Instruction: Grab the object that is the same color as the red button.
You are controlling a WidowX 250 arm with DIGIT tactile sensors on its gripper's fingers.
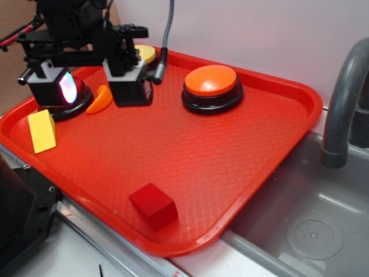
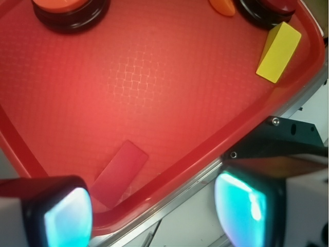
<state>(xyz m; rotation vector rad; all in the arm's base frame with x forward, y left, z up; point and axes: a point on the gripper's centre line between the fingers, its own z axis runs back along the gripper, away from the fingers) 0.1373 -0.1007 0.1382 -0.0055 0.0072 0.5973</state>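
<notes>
- Near the tray's (image 1: 277, 86) front edge we see the red cube (image 1: 153, 205), untouched.
- Our gripper (image 1: 95, 86) hangs well apart from it, jaws spread and empty, high over the tray's near side.

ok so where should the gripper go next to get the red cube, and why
Probably line up over the red cube, then descend. The gripper hangs open and empty high over the tray's near side, while the red cube sits alone by the near rim of the tray, with nothing between them.
</notes>
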